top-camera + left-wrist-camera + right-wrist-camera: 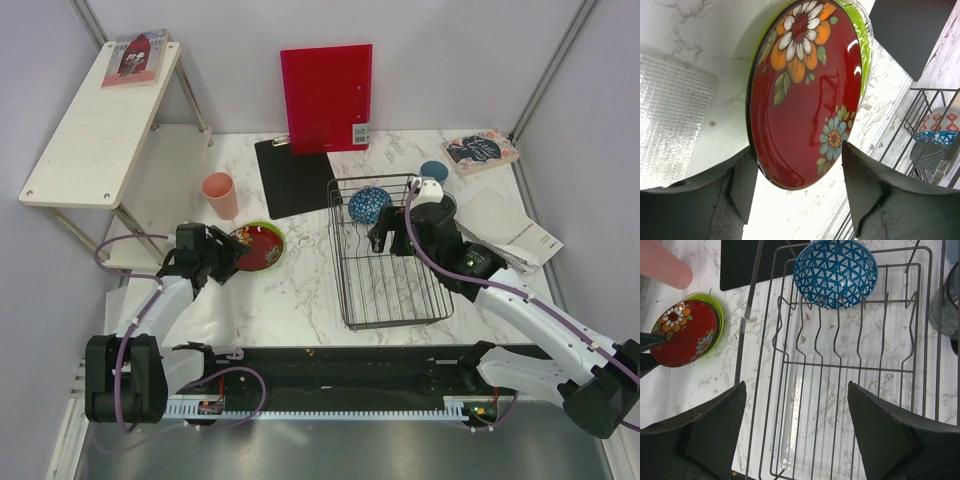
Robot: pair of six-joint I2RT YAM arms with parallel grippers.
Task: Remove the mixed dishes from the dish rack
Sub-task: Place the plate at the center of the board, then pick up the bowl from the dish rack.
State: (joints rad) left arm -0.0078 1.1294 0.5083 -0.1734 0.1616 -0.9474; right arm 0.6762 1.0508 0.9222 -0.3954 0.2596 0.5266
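The black wire dish rack (392, 290) stands right of centre. The blue patterned bowl (369, 204) leans in its far end and also shows in the right wrist view (835, 271). My right gripper (385, 236) hovers open over the rack (920, 315), holding nothing (796, 385). The dark red flowered plate (259, 247) lies on the lime-green dish (272, 229) left of the rack. My left gripper (230, 258) is open, its jaws either side of the plate's near rim (795, 185). The pink cup (220, 195) stands behind the plate. A light blue cup (434, 171) stands behind the rack.
A black mat (293, 177) and an upright red folder (327, 97) are at the back. A white shelf (100, 120) slopes at the left. A book (480, 150) and papers (515, 232) lie at the right. A greyish glass vessel (946, 300) sits at the rack's right side.
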